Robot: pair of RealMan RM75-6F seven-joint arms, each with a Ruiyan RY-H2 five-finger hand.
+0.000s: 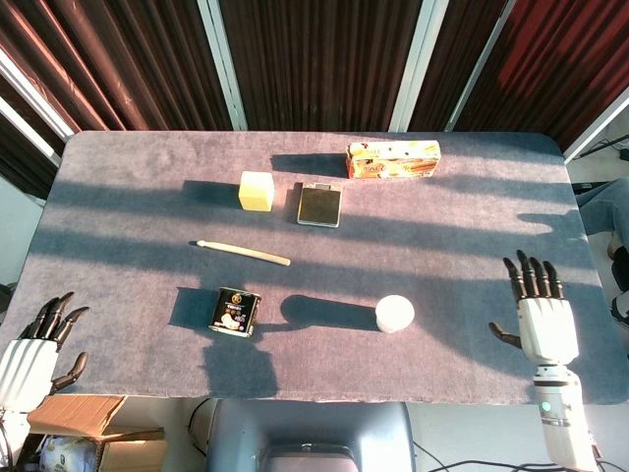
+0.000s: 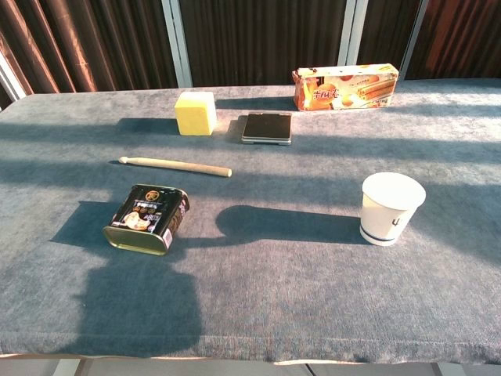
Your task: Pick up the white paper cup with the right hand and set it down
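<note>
The white paper cup (image 1: 395, 314) (image 2: 390, 207) stands upright near the front of the table, right of centre. My right hand (image 1: 541, 317) hovers flat over the table's front right part, fingers spread and pointing away, well to the right of the cup and holding nothing. My left hand (image 1: 37, 351) hangs over the front left corner with its fingers apart and empty. Neither hand shows in the chest view.
A dark tin can (image 1: 233, 311) (image 2: 147, 218) lies left of the cup. Further back are a wooden stick (image 1: 244, 252), a yellow block (image 1: 256, 191), a small dark scale (image 1: 319, 205) and a biscuit box (image 1: 393, 159). The grey table (image 1: 462, 236) runs on under the hands.
</note>
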